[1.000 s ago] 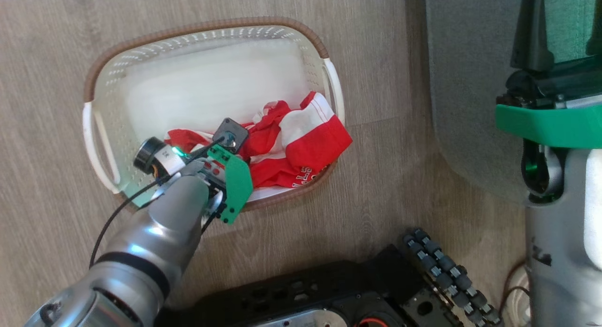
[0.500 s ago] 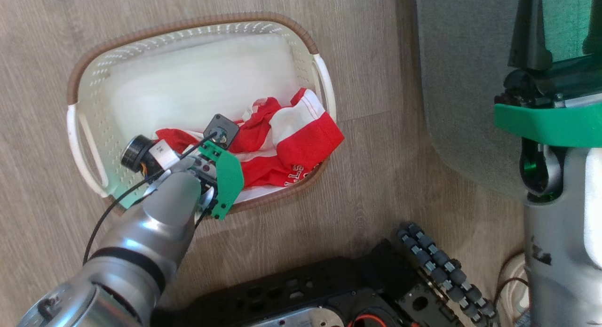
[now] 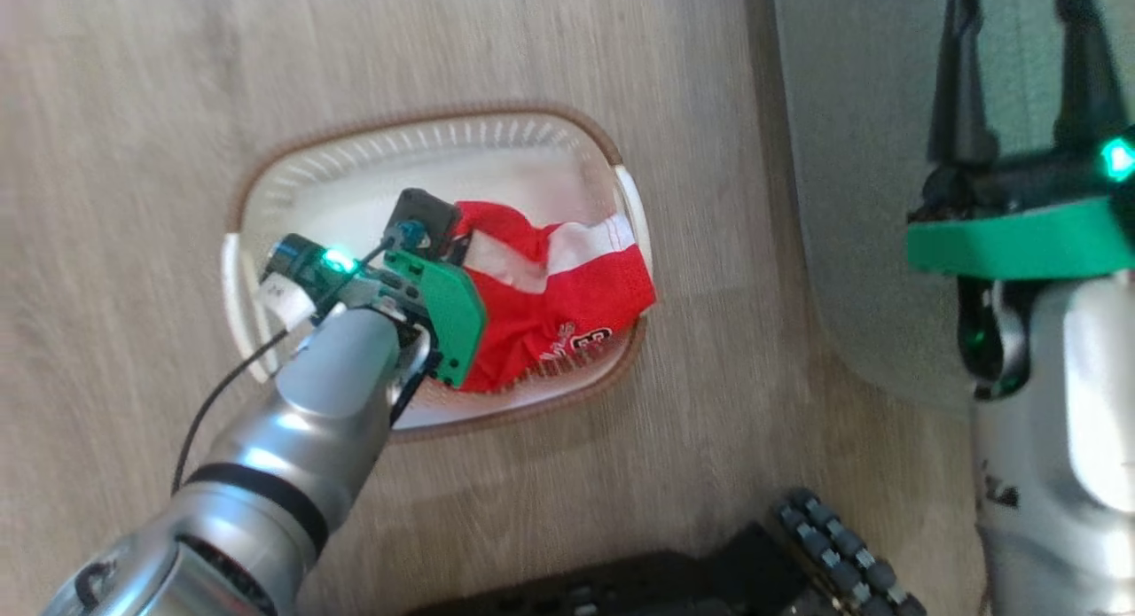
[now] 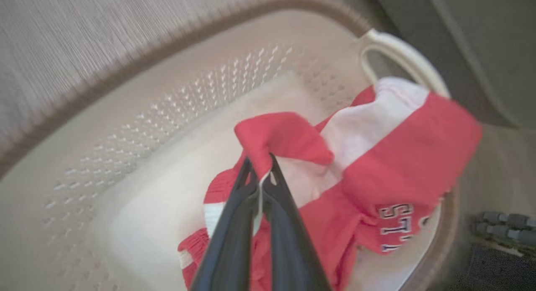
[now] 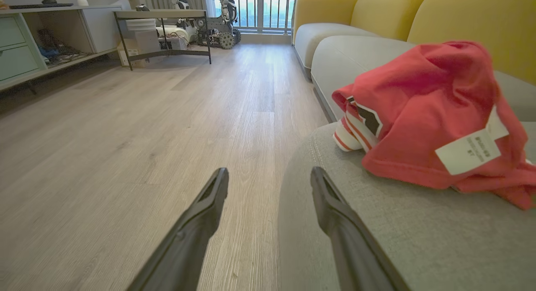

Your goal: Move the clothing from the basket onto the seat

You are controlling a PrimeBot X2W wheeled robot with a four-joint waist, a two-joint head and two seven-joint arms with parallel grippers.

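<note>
Pale wood-look floor (image 5: 125, 136) runs back to a window (image 5: 259, 8) with dark railings, where a black-framed table (image 5: 163, 14) stands over pale boxes (image 5: 144, 42), a cabinet (image 5: 16, 60) with pale green drawers lines the right wrist view's left side, and yellow sofa backs (image 5: 460, 19) rise at its right.

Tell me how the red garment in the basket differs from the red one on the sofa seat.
The basket garment lies in the basket; the seat garment sits bunched on the seat. The left gripper pinches the basket garment; the seat garment lies free, the open right gripper apart from it. The basket garment shows a broad white band and lettering; the seat garment a white label and striped cuff. Both are bright red.
</note>
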